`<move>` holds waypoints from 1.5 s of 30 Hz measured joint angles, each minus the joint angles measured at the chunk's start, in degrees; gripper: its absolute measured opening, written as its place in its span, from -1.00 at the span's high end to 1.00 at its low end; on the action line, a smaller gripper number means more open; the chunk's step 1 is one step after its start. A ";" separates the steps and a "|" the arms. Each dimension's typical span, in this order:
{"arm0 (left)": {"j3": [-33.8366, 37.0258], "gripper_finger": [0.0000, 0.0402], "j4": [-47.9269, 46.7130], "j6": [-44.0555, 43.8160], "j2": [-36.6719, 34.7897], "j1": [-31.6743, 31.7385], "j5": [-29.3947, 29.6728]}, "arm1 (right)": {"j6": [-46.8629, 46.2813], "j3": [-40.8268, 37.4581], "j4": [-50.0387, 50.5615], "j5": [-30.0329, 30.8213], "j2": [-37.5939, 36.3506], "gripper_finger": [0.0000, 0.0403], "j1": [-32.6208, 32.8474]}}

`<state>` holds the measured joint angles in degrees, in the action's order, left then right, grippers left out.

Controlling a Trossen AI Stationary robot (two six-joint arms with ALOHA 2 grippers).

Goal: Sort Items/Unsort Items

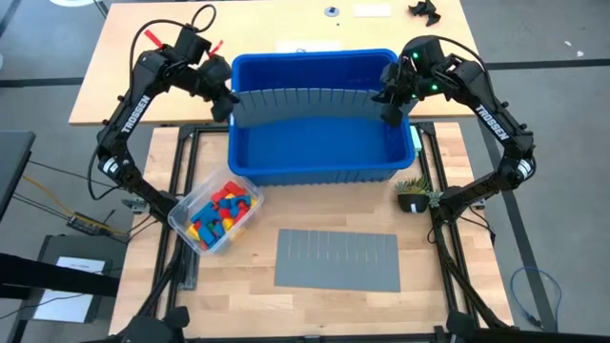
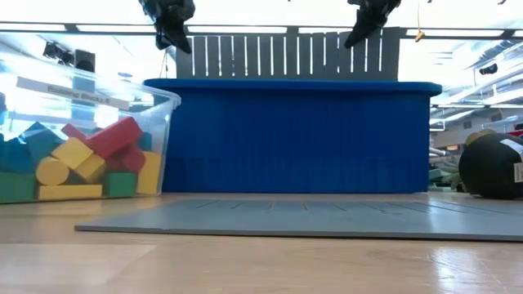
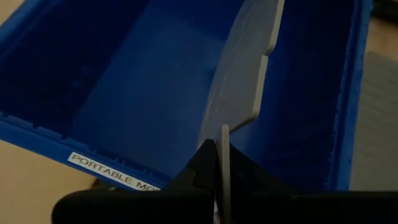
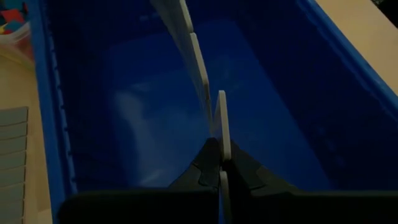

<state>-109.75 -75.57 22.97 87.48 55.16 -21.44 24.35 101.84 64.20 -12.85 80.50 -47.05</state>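
You've got 2 arms, 2 grey slotted divider sheets, 1 blue bin (image 1: 315, 171), 1 clear tub (image 1: 187, 229) w/ the blocks (image 1: 224, 210).

Left gripper (image 1: 225, 107) is clamped tight on the left end of the upright divider (image 1: 310, 103); right gripper (image 1: 391, 111) is pinched on its right end. The sheet stands on edge across the bin, above its floor, slots up. 2nd divider (image 1: 336, 259) lies flat on the table in front of the bin, nothing touching it.

All blocks sit in the clear tub, front-left of the bin; red, yellow, green, blue mixed. Too heaped to count.

High and low views: a small potted plant (image 1: 414, 193) by the bin's front-right corner. Low view shows the upright sheet rising above the bin rim, both grippers at its top corners. Wrist views show the sheet's thin edge between each pair of fingers; bin label (image 3: 109, 171) shows in left wrist view only.
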 joint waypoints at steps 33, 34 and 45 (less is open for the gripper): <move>-1.22 0.91 1.99 -23.57 -4.33 -16.18 11.73 | -0.01 0.13 1.28 1.05 -0.21 0.99 -0.08; -1.24 0.91 1.63 -23.82 -4.41 -16.99 11.78 | 0.37 0.13 1.14 1.01 -0.21 0.99 -0.04; -0.61 0.91 -1.55 -23.39 -4.35 -22.14 18.91 | 1.26 0.11 1.78 0.83 -0.10 0.99 0.00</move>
<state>-110.37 -77.12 -0.43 83.13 33.01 -2.53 25.61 101.95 65.99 -12.03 80.40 -47.04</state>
